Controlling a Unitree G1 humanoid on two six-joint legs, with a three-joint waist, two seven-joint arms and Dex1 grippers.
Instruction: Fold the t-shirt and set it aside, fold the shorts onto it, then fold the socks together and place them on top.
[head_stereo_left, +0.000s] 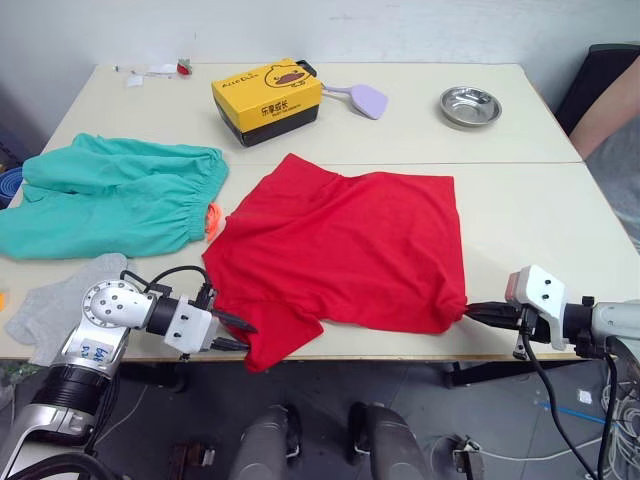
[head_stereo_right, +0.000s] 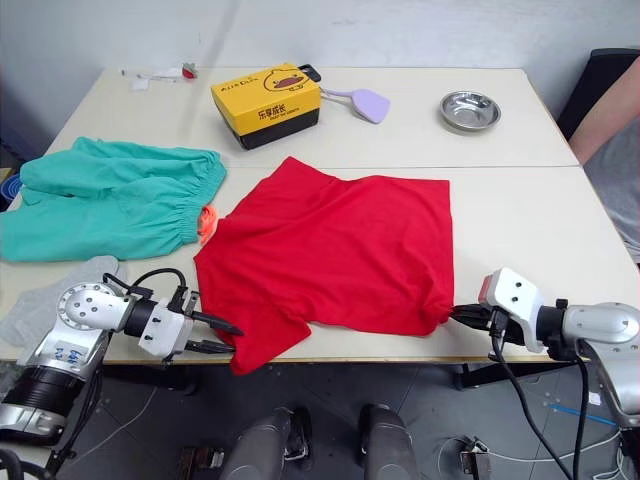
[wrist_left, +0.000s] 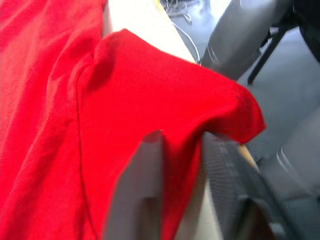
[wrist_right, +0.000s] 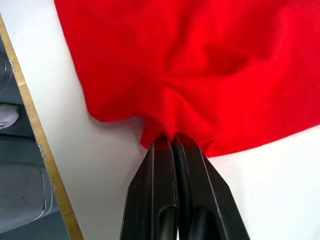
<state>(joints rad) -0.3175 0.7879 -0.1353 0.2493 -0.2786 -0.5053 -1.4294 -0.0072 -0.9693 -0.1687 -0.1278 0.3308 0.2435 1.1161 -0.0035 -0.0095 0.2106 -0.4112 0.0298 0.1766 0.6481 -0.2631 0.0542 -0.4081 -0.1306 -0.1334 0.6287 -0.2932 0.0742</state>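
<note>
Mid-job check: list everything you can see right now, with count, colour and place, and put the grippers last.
t-shirt: 1, red, spread at table centre, near edge
shorts: 1, teal, table left
socks: light grey, near-left table edge; count unclear
box: 1, yellow and black, far centre
scoop: 1, lilac, beside the box
bowl: 1, metal, far right
table: 1, beige
left gripper: open around the shirt's near-left corner
right gripper: shut on the shirt's near-right corner
</note>
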